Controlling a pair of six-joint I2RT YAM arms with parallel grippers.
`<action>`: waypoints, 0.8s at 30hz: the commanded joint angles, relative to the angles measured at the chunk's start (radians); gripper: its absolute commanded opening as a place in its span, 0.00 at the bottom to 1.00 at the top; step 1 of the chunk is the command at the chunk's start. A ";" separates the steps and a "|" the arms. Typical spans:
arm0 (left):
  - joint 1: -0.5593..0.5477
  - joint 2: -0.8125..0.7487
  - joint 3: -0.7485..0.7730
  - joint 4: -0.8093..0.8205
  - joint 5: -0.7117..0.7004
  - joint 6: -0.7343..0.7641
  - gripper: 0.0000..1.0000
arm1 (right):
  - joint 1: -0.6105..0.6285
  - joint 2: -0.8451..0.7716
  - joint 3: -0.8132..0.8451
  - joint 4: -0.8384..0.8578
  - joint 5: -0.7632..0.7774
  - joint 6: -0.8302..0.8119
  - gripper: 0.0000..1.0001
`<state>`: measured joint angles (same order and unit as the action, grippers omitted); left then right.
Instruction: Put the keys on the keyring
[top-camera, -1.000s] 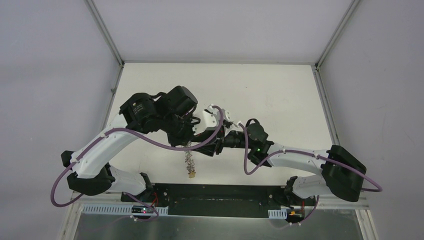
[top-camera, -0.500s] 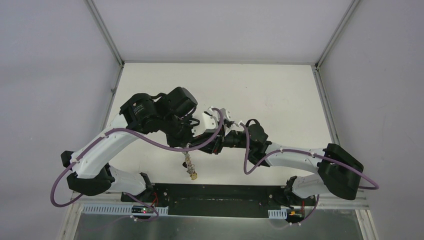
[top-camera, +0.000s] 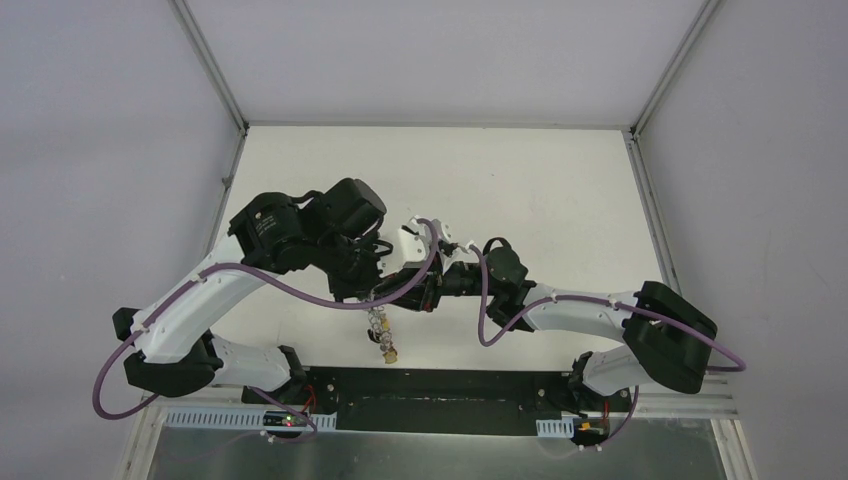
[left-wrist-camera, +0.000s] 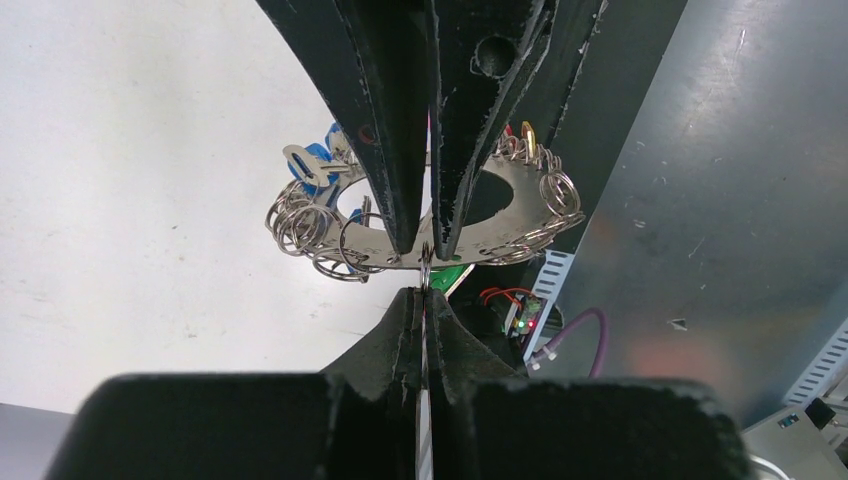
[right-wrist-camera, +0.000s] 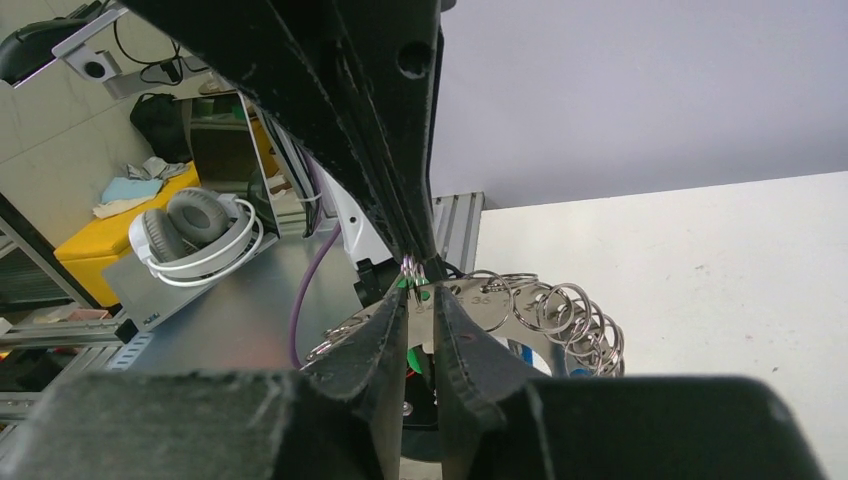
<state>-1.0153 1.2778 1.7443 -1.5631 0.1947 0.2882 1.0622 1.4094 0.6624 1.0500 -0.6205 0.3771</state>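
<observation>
Keyring (left-wrist-camera: 505, 210) sits centre frame, pinched in closed left claw (left-wrist-camera: 423, 296); right claw (right-wrist-camera: 420, 295) narrowly apart astride its rim, grip unclear.

A white table (top-camera: 560, 190) was seen from above, its top marked by a few small dark specks and bordered on the left and right by silvery metal rails (top-camera: 645, 200). Along its near edge a black plate (top-camera: 440, 385) was laid flat. On that plate the two arm bases (top-camera: 270, 365) were bolted, one toward each end.
</observation>
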 joint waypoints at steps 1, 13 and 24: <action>-0.005 -0.029 -0.003 0.050 0.044 -0.007 0.00 | 0.005 0.005 0.050 0.051 -0.032 0.010 0.15; -0.005 -0.034 -0.014 0.064 0.054 -0.015 0.00 | 0.006 0.004 0.044 0.062 -0.037 0.007 0.00; -0.005 -0.196 -0.161 0.269 -0.021 -0.081 0.41 | 0.004 -0.054 0.008 0.048 -0.013 -0.027 0.00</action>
<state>-1.0149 1.1812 1.6424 -1.4490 0.2058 0.2459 1.0645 1.4162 0.6720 1.0317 -0.6506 0.3740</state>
